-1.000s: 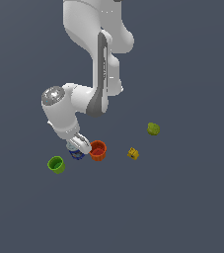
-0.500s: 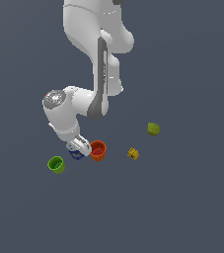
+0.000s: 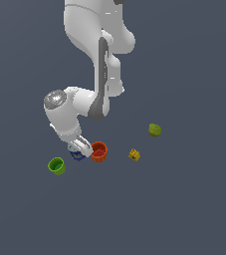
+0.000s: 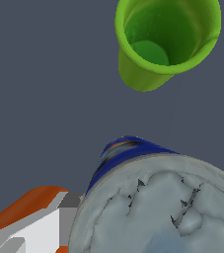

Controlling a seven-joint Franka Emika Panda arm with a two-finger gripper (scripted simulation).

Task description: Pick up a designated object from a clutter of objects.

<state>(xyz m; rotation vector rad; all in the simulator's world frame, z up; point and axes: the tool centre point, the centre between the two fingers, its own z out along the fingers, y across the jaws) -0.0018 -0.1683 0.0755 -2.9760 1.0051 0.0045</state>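
Grey floor (image 3: 194,199): bent arm (image 3: 92,94) reaches down, fingers (image 3: 79,147) over blue can (image 3: 76,156); grip unclear.

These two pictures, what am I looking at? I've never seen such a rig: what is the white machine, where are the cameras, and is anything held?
They are simulator renders. The white machine is a robot arm, seen from a camera off the arm. Its gripper is down over a blue can; whether it grips the can cannot be told. Nearby on the grey floor lie an orange cup, a green cup, a yellow piece and a lumpy fruit. The other picture comes from the wrist camera: the can's grey top up close, the green cup beyond.
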